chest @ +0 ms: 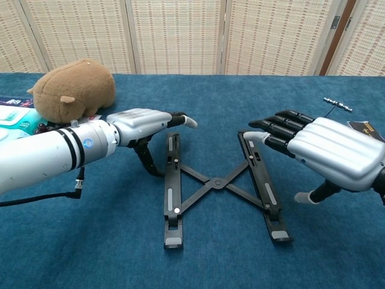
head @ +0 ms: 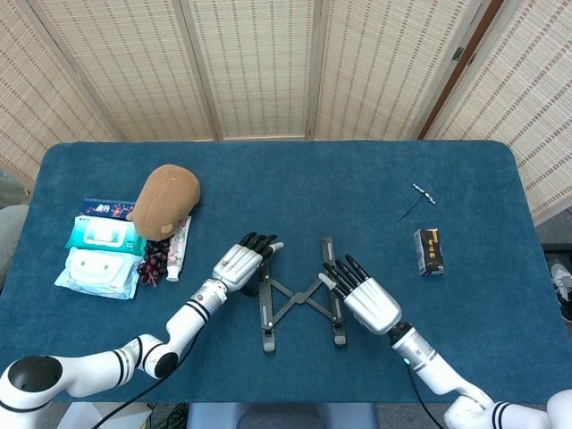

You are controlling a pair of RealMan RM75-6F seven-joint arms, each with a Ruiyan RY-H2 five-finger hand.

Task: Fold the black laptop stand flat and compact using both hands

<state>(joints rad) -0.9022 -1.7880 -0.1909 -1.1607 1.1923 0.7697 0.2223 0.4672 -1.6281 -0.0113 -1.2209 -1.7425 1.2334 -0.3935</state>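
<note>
Head view: the black laptop stand [head: 299,295] lies spread in an X shape on the blue tabletop [head: 375,197], near its front edge. The left hand [head: 239,264] sits at the stand's left rail, fingers extended and holding nothing. The right hand [head: 365,295] covers the right rail, fingers extended, palm down. A brown plush toy [head: 165,201], tissue packs [head: 98,259] and grapes [head: 155,262] sit at the left; a small black box [head: 430,251] lies at the right.

Chest view: the left hand [chest: 144,123] hovers beside the stand [chest: 216,183], thumb pointing down to the tabletop. The right hand [chest: 325,150] has its fingertips [chest: 258,124] over the right rail; contact cannot be confirmed. Neither hand grips anything.
</note>
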